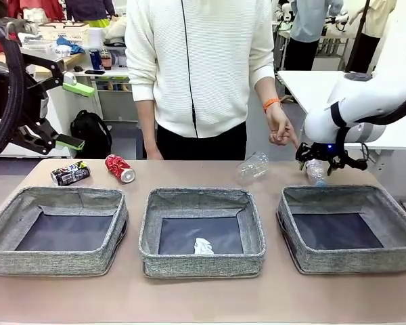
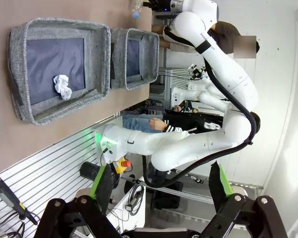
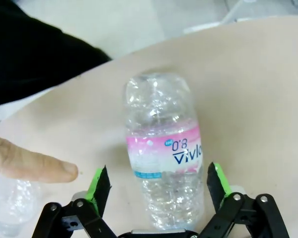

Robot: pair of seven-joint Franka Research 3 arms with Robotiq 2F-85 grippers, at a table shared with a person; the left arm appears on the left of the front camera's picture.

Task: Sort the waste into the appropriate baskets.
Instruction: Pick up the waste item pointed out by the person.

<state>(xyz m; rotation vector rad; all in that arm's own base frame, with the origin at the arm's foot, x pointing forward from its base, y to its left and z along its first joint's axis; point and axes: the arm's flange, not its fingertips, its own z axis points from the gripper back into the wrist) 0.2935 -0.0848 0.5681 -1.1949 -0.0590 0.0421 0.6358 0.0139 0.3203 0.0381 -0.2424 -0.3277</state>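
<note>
A: Starting big: table (image 1: 203,301), three grey baskets in a row along its 6 o'clock side: left basket (image 1: 54,263), middle basket (image 1: 203,263), right basket (image 1: 352,258).

B: Arms?

A: Robot's left gripper (image 1: 76,115) is raised out at 9 o'clock, claw spread, nothing in it. Its right gripper (image 1: 325,161) is down at the table's 2 o'clock, just behind the right basket. The claw is spread wide either side of the small bottle (image 3: 164,158), which lies on its side between the pads. No pad contact that I can see.

B: Rest of the waste?

A: The crushed bottle (image 1: 252,168) is at 1 o'clock, with the red can (image 1: 120,168) and dark can (image 1: 70,173) at 10 to 11. All three are on bare table behind the baskets. The paper ball (image 1: 203,246) sits in the middle basket, near its 6 o'clock wall.

B: Risks?

A: Main one: person's finger (image 3: 35,166) is held in the air just beside one pad, at the bottle's 9 o'clock in the wrist view. If the claw closes while that finger drifts in, it gets nipped or knocks the bottle.

Second, the bottle is round and thin with a slick label. An off-centre squeeze could roll it out, or crumple it so the grip slips on the lift.

Third, the soft basket wall is near, so a low carry could snag it.

Also, the baskets carry no labels, so the wrong bin is possible.
</note>
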